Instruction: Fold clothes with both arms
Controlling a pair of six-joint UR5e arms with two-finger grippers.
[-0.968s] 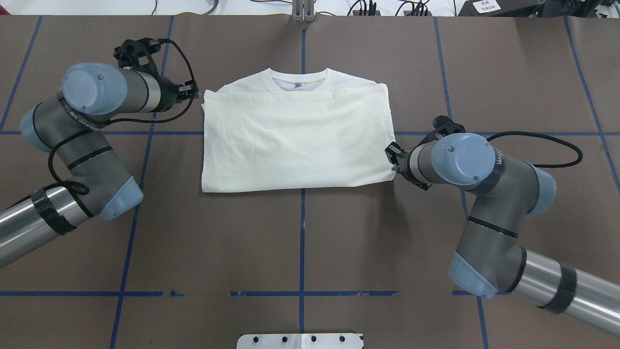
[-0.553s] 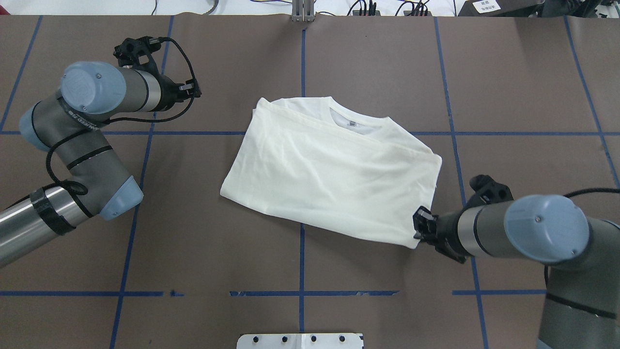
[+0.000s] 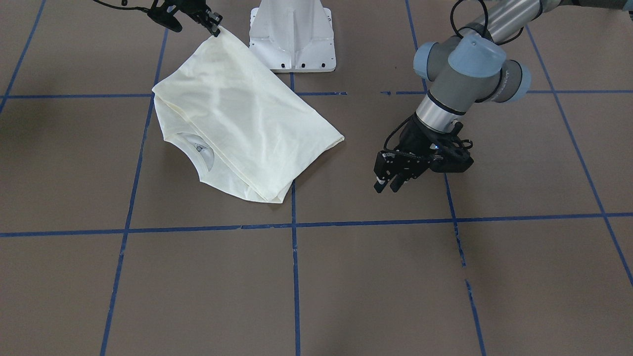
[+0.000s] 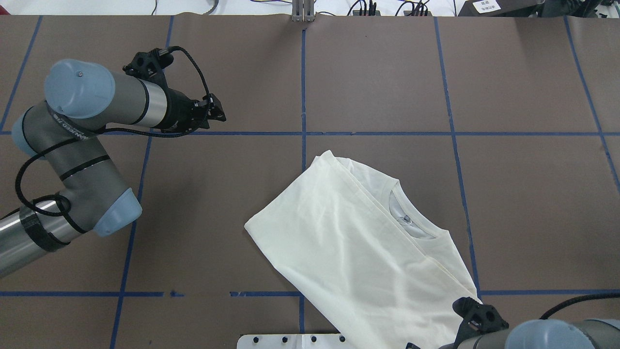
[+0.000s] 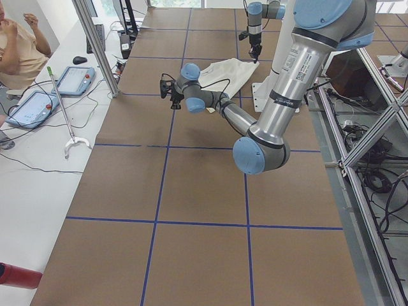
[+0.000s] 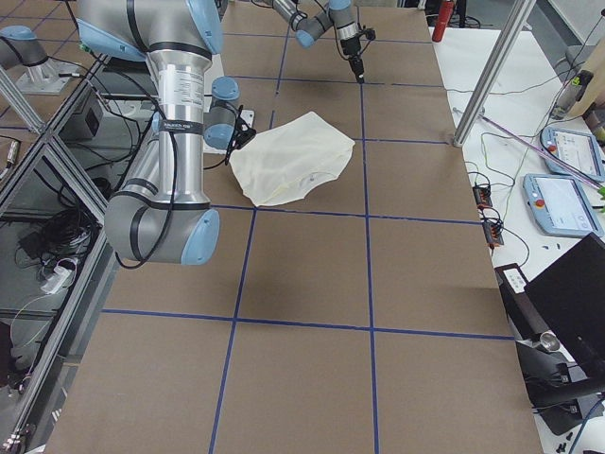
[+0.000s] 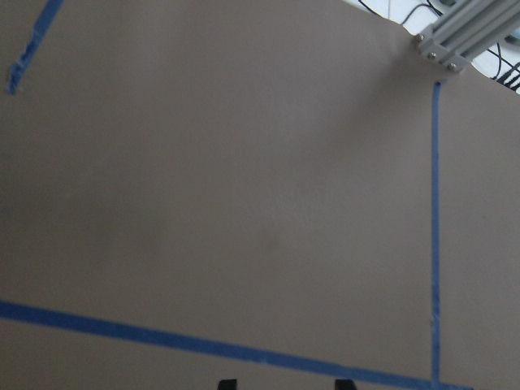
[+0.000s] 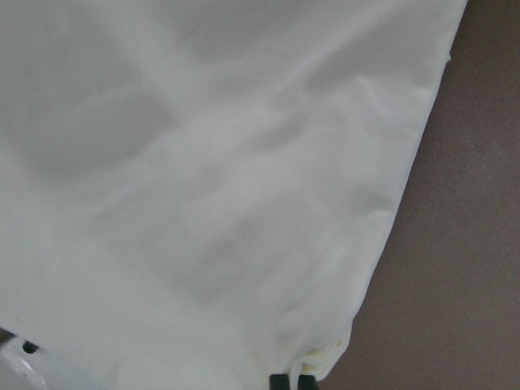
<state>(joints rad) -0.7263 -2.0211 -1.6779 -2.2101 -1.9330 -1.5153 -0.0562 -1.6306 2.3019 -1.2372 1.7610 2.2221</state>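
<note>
The folded cream-white T-shirt (image 4: pixel 353 252) lies plain side up and skewed on the brown table, with its collar (image 4: pixel 404 218) showing. It also shows in the front view (image 3: pixel 237 118). My right gripper (image 3: pixel 216 29) is shut on one corner of the shirt next to the white pedestal. The right wrist view shows the cloth (image 8: pixel 203 203) pinched between its closed fingertips (image 8: pixel 280 380). My left gripper (image 4: pixel 222 111) is open and empty, well clear of the shirt at the far left. It hangs well above the table (image 3: pixel 386 187), and its wrist view shows only bare table.
The white pedestal (image 3: pixel 292 34) stands at the robot's side of the table, right beside the gripped corner. Blue tape lines (image 4: pixel 302 87) cross the brown cover. The side views show tablets and cables on the white bench (image 5: pixel 38 108) beyond the far edge.
My right gripper has dragged the shirt from the table's middle back toward the pedestal, turning it askew. My left gripper has shifted slightly toward the middle, and the shirt is now far from it.
</note>
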